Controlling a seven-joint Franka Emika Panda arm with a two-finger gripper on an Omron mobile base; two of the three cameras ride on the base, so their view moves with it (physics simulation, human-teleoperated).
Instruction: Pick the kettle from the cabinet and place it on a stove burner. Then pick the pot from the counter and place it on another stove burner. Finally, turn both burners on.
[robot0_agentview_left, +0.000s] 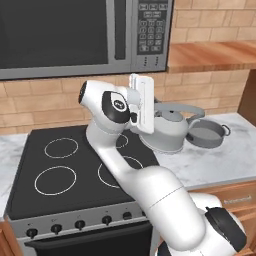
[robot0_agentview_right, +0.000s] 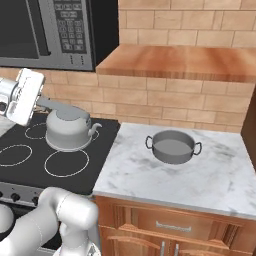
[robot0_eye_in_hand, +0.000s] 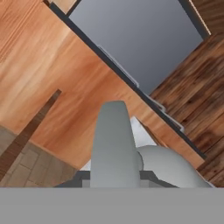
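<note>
The silver-grey kettle (robot0_agentview_left: 169, 131) (robot0_agentview_right: 67, 129) hangs by its arched handle (robot0_eye_in_hand: 113, 144) a little above the right side of the black cooktop (robot0_agentview_left: 30, 150). My gripper (robot0_agentview_left: 152, 107) (robot0_agentview_right: 40, 102) is shut on that handle from the left, with the white hand tilted. In the hand view the grey handle runs up from the bottom, with the kettle's rounded body to its right. The wide lidless pot (robot0_agentview_left: 206, 134) (robot0_agentview_right: 173, 146) stands on the white marble counter (robot0_agentview_left: 210, 167) (robot0_agentview_right: 165, 185) to the right of the stove. The wooden cabinet shelf (robot0_agentview_left: 215, 55) (robot0_agentview_right: 185, 62) is above it.
A microwave (robot0_agentview_left: 60, 35) (robot0_agentview_right: 45, 30) hangs over the stove, close above my hand. Several white burner rings mark the cooktop, and a row of dark knobs (robot0_agentview_left: 80, 224) lines its front. A brick wall closes the back. Brown drawer fronts (robot0_agentview_right: 165, 227) sit under the counter.
</note>
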